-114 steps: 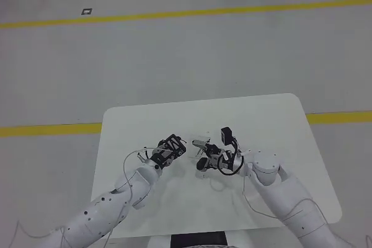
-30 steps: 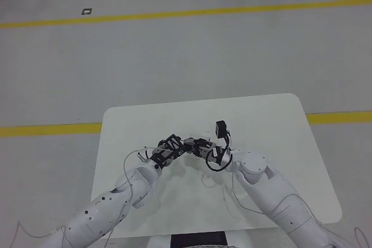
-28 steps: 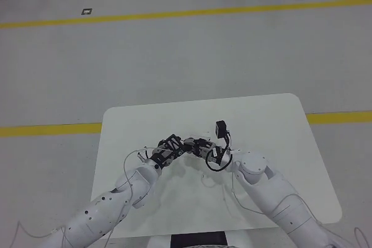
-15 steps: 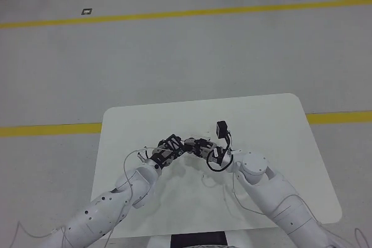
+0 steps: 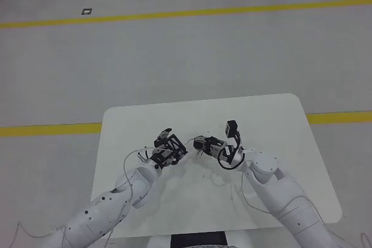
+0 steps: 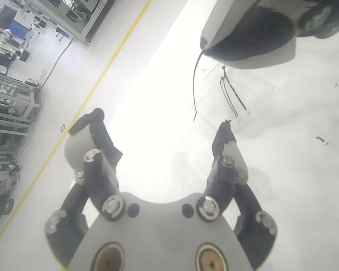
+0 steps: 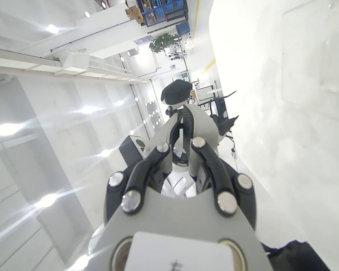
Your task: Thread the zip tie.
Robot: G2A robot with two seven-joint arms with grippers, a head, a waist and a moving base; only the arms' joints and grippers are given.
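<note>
White tabletop (image 5: 279, 124) beneath; right gripper (image 6: 202, 45) clamps thin black plastic zip tie (image 6: 195, 85), its tail dangling between left gripper (image 6: 161, 117) fingers, spread apart. Probably best to close squarely near the tip.

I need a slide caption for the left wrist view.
Open left tool faces the right tool, which pinches one end of a zip tie.

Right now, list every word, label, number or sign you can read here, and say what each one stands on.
Nothing is legible in any view.
Sticker inside the right claw: too small to read.
Mark on the white wrist plate: cut off, unreadable.
Framed marker on the floor: too small.
Hanging sign in the hall: blurred.
</note>
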